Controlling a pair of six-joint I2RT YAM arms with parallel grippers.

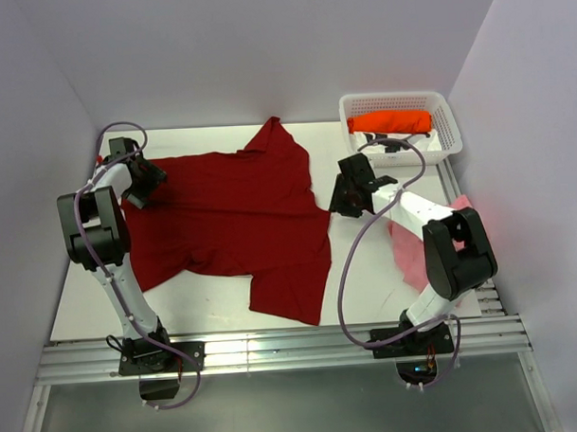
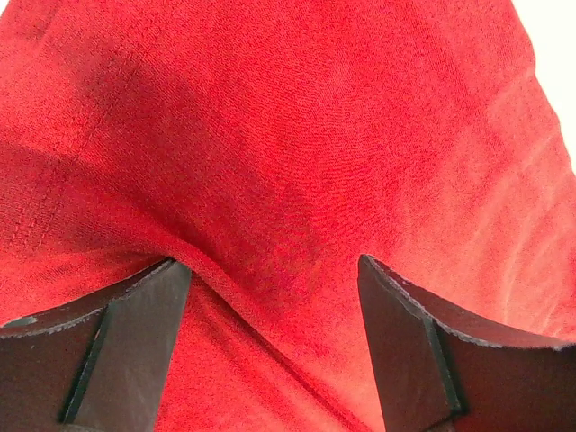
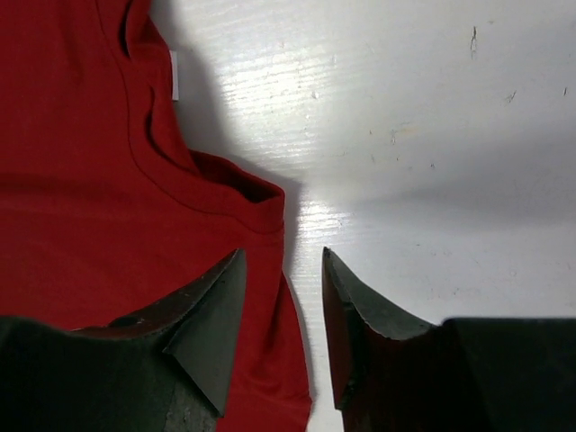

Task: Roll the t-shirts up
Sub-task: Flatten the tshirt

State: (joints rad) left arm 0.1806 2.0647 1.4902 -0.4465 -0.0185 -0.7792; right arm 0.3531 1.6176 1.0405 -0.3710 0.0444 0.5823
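The dark red t-shirt (image 1: 222, 218) is lying spread at the centre of the table (image 1: 367, 280); flattening before rolling is judged to be in hand. The left gripper (image 2: 274, 270) is being held low over the cloth at 9 o'clock, jaws wide apart, clamping nothing. The right gripper (image 3: 283, 261) is being held at 3 o'clock beside the collar, jaws parted astride the shirt's edge, gripping nothing. Next, an edge is to be pinched and turned over. The orange t-shirt (image 1: 390, 122) is lying rolled in the basket (image 1: 446, 106) at 1 o'clock.
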